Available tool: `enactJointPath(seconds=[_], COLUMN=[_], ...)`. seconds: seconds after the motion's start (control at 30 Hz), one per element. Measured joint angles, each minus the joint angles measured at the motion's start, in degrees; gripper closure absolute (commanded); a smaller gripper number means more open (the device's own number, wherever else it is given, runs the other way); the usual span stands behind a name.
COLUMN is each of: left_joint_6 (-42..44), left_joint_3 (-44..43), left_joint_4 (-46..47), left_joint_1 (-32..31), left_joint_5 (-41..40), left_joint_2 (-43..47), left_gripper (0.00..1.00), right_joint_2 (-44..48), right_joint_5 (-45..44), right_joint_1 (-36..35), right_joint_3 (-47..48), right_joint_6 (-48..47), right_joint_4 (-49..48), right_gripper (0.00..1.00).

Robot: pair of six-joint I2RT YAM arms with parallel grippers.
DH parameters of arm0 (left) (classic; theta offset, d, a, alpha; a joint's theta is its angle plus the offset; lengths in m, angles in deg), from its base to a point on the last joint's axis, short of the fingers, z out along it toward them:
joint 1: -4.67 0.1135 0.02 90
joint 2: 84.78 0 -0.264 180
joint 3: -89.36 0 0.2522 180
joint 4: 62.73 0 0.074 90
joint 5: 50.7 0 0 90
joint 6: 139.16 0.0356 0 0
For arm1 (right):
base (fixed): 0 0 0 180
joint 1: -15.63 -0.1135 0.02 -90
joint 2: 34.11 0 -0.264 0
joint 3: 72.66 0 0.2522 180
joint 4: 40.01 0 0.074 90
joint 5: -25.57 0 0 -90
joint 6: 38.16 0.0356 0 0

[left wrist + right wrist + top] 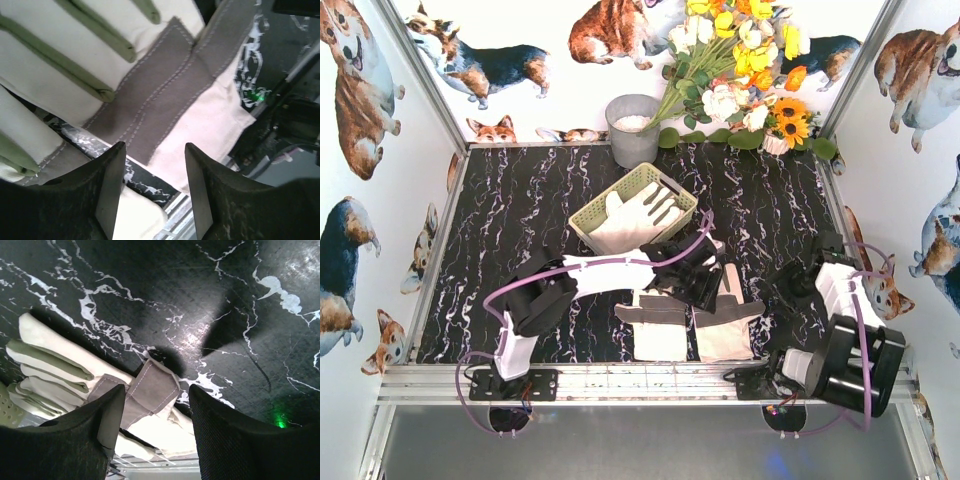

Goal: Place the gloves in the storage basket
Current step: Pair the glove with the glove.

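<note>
Partway: gloves in the basket, 2 still on the table

Cream gloves [638, 215] already lie in the storage basket [578, 224], and 2 more [660, 330] lie flat side by side near the front rail [650, 382]. The left gripper [155, 155] hangs over one's grey patch, fingers spread and pinching nothing. The right gripper [157, 397] is also spread, over bare table [520, 210]. The way to the basket looks open, though the rail sits close.

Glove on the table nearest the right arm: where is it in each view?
Top external: the glove lies front centre-right, the right one of two by the near edge.
Left wrist: glove fills the middle, grey patch diagonal, just beyond the left gripper.
Right wrist: glove sits lower left, grey patch folded up, apparently the same one.
Shared landmark: the black white-veined table, in all three.
</note>
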Motion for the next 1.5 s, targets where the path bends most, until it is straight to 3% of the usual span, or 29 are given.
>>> enactJointPath(seconds=[0.2, 0.47, 0.77, 1.1, 1.5], left_joint_6=[0.28, 0.31, 0.46, 0.39, 0.02], left_joint_3=[-1.11, -1.84, -2.91, -4.20, -5.44], left_joint_4=[-3.87, -6.88, -7.23, -8.17, -8.55], left_joint_1=[0.31, 0.57, 0.57, 0.57, 0.57], left_joint_5=[-2.16, -3.39, -3.45, -3.54, -3.69], left_joint_2=[-3.45, -3.61, -5.05, -5.92, -6.58], left_gripper=[0.60, 0.60, 0.62, 0.64, 0.64], right_joint_2=[-4.52, -7.54, -7.58, -2.23, 8.52], right_joint_5=[5.01, 8.96, 10.95, 13.86, 27.82], right_joint_1=[4.22, 4.63, 4.63, 4.66, 4.00], right_joint_3=[-1.49, -3.41, -4.44, -4.44, -4.83], right_joint_6=[-2.40, -3.74, -4.28, -4.07, -3.91], right_joint_4=[-2.67, -4.87, -5.07, -4.46, -3.41], right_gripper=[0.47, 0.52, 0.68, 1.00, 1.00])
